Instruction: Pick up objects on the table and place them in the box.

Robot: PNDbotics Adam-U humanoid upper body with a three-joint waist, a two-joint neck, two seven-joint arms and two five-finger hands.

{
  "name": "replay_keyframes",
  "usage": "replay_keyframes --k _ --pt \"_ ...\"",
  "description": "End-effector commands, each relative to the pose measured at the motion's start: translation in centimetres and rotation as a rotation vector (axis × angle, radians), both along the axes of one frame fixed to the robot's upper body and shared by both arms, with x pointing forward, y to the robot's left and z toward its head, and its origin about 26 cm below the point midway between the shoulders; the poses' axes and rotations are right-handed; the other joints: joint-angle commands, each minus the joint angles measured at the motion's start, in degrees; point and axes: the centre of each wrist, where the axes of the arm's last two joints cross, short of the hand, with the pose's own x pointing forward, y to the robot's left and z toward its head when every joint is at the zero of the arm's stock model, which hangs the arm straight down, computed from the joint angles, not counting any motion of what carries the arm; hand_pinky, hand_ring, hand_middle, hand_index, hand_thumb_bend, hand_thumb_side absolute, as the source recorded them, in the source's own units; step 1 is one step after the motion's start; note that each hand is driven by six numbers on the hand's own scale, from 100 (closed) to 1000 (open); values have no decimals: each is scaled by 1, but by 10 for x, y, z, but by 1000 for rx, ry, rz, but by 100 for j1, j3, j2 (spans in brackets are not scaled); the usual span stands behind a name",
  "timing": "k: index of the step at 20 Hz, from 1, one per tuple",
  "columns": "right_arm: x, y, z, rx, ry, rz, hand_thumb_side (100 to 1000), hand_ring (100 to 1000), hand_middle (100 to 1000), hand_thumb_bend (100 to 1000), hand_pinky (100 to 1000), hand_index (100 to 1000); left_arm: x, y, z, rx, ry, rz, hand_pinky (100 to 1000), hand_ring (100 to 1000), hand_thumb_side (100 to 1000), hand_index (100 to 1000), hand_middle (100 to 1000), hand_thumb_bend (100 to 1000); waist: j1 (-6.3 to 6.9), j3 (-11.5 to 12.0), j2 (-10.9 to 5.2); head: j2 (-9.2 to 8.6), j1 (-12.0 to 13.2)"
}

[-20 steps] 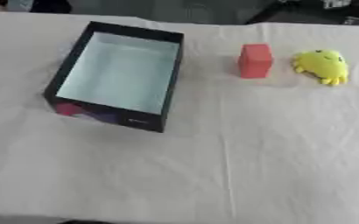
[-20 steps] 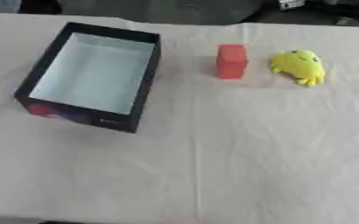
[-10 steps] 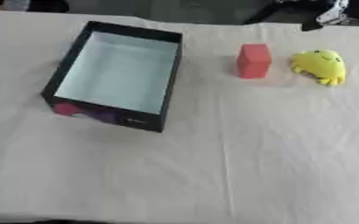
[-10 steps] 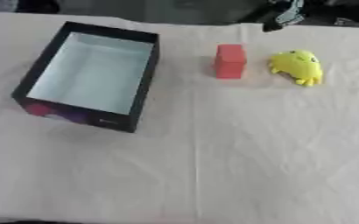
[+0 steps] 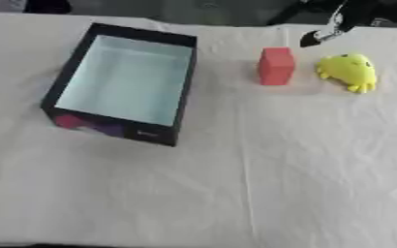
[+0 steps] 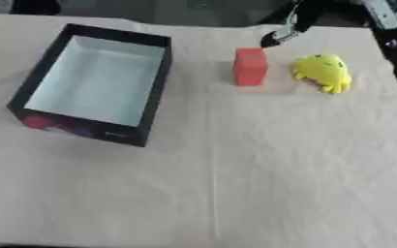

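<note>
Your right hand (image 5: 327,33) shows at the far right with its dark fingers spread wide, one tip between the red block (image 5: 276,66) and the yellow toy (image 5: 348,71), touching neither. Pick one target, probably the block, come down squarely over it and close across its flat sides. It stands upright, right of the box (image 5: 183,92), which sits empty with pale lining.
</note>
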Motion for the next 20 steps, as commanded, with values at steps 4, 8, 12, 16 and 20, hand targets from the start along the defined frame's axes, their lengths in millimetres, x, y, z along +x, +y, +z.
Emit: replay_keyframes --k 4,8,12,16,20 --pt "-2 5 3 -31 12 96 273 964 932 511 998 937 -1 1 9 18 -24 0 799 767 665 881 812 680 7 -18 -147 -1 1" --pt "-6 11 3 -6 27 128 281 962 929 515 997 937 -1 1 8 15 -21 -1 799 767 664 881 812 681 5 -41 -144 -1 20" --pt "-9 14 0 6 43 139 290 959 927 520 996 936 -1 0 7 12 -24 -5 799 766 663 880 811 680 4 -48 -139 -1 16" --pt "-9 14 -8 5 68 131 299 959 927 521 996 936 -1 -1 7 10 -26 -9 798 780 664 880 811 680 14 -32 -129 -1 -4" --pt "-8 13 -14 -9 78 121 310 958 926 528 994 937 -1 0 6 5 -27 -7 797 778 663 880 810 681 15 -28 -113 -1 -17"
